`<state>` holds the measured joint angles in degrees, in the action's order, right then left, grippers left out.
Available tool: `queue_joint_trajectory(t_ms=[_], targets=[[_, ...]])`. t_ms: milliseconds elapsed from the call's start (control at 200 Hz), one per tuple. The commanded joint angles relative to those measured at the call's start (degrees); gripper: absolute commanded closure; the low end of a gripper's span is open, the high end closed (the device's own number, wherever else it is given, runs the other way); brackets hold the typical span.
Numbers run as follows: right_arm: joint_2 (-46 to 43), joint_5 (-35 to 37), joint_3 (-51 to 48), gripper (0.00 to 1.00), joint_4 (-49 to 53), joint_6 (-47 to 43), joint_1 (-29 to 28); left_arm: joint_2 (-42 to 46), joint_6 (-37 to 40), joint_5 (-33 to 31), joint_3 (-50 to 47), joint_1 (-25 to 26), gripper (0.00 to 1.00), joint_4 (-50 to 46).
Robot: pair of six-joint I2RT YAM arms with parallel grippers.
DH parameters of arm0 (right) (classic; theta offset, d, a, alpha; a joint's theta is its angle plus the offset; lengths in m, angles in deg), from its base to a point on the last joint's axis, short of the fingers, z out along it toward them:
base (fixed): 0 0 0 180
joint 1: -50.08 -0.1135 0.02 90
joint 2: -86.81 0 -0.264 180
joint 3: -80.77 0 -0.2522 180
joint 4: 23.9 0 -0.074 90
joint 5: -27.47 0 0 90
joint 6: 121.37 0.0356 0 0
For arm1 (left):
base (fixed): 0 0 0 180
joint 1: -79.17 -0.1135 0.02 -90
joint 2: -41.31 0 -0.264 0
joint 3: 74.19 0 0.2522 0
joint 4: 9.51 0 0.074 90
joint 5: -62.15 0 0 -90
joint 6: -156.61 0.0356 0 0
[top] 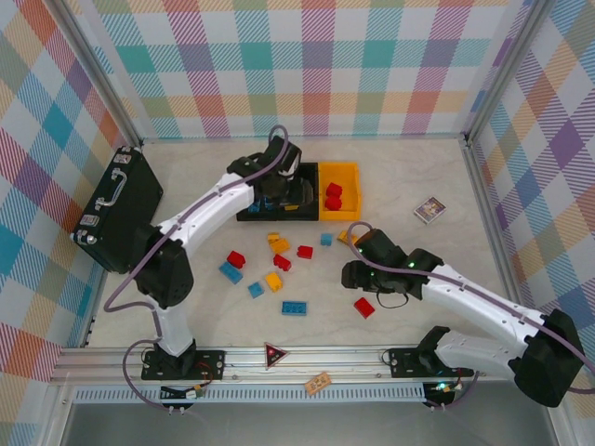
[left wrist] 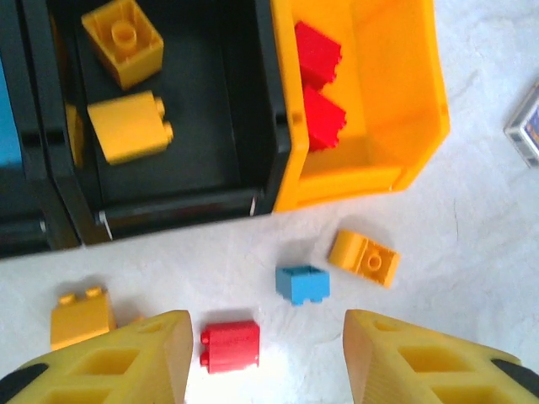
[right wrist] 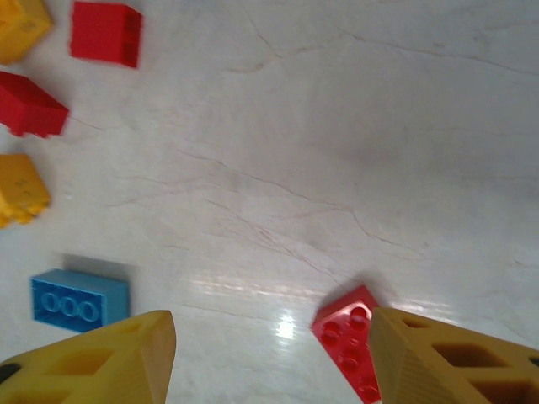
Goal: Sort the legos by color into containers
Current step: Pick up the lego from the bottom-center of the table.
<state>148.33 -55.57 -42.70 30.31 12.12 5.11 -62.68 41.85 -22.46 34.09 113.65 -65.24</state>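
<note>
Three joined containers stand at the back: two black bins (left wrist: 181,168) and a yellow-orange bin (left wrist: 396,93). Two yellow legos (left wrist: 130,126) lie in the middle black bin, and two red legos (left wrist: 322,118) in the yellow-orange one. My left gripper (left wrist: 265,324) hangs open over the middle black bin. On the table in front of the bins lies a loose red brick (left wrist: 230,345), with a blue brick (left wrist: 302,284) and an orange brick (left wrist: 364,257) beyond it. My right gripper (right wrist: 271,320) is open low over the table. A red lego (right wrist: 349,337) lies flat beside its right finger, and a blue lego (right wrist: 80,300) lies to its left.
Several loose bricks are scattered mid-table (top: 279,265). A large black case (top: 116,209) with a silver handle stands at the left. A small card box (top: 429,210) lies at the right. A tan block (top: 319,382) rests on the front rail. Checked walls close in three sides.
</note>
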Motion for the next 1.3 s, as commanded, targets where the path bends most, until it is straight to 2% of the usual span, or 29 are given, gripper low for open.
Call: queue_joint_trajectory(t_ms=[0,155,320,645,880,1050,1295], targets=[[0.71,1.14,0.4,0.37,4.97,-1.73,0.15,6.3,-1.3,5.14,-7.52,0.1,0.49,3.85],[0.95,-0.57,-3.31,0.34,4.45,-2.07,-0.01,14.48,-4.23,7.66,-20.02,0.23,0.48,8.19],[2.84,-2.42,-6.05,0.33,2.33,-2.18,-0.54,21.08,-8.53,7.56,-30.64,0.65,0.48,11.48],[9.21,-4.37,-8.05,0.36,-1.72,-0.98,-3.94,24.22,-11.15,5.81,-37.59,1.8,0.48,12.23],[13.26,-0.74,-5.77,0.5,-1.37,0.92,-6.79,23.68,-13.05,5.99,-39.41,2.94,0.48,14.07],[15.97,1.88,-3.48,0.67,-0.43,1.43,-7.06,23.52,-13.49,5.52,-39.76,3.69,0.48,14.2],[14.72,3.64,1.29,0.72,1.78,0.17,-7.06,25.67,-14.79,4.42,-41.04,4.25,0.48,14.4]])
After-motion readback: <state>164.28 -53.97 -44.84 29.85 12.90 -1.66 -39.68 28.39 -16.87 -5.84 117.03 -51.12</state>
